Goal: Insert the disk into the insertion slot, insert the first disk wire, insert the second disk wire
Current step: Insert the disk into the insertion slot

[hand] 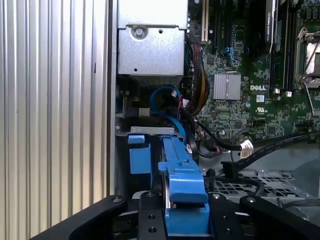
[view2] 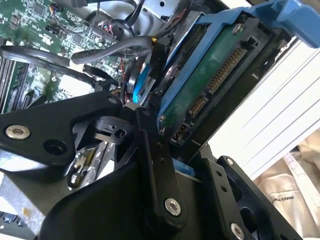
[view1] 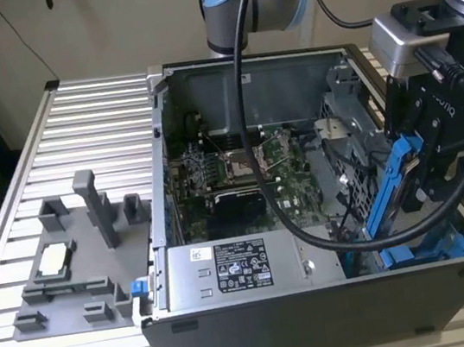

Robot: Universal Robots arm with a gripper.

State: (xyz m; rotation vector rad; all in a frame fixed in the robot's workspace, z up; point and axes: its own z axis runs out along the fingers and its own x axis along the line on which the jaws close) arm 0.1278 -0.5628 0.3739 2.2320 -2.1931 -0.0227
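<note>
My gripper (view1: pixel 430 163) is shut on the disk (view1: pixel 402 192), which stands on edge and tilted in its bright blue carrier over the case's front corner at the exterior view's right. In the second wrist view the disk's green circuit-board side (view2: pixel 215 75) and connector edge show between the black fingers (view2: pixel 156 150). In the first wrist view the blue carrier (hand: pixel 182 182) sits between the fingers (hand: pixel 150 215), just above the insertion slot (hand: pixel 122 135) with its blue tab (hand: pixel 140 155). The slot's blue rails (view1: pixel 431 250) lie under the disk. A blue wire (hand: pixel 162 100) loops beside the slot.
The open computer case holds a green motherboard (view1: pixel 239 164), a grey power-supply box (view1: pixel 237 269) with a white sticker and a perforated metal cage (view1: pixel 341 113). A thick black hose (view1: pixel 310 230) from the arm hangs across the case. A grey fixture tray (view1: pixel 79 257) rests on the slatted table (view1: pixel 94 124).
</note>
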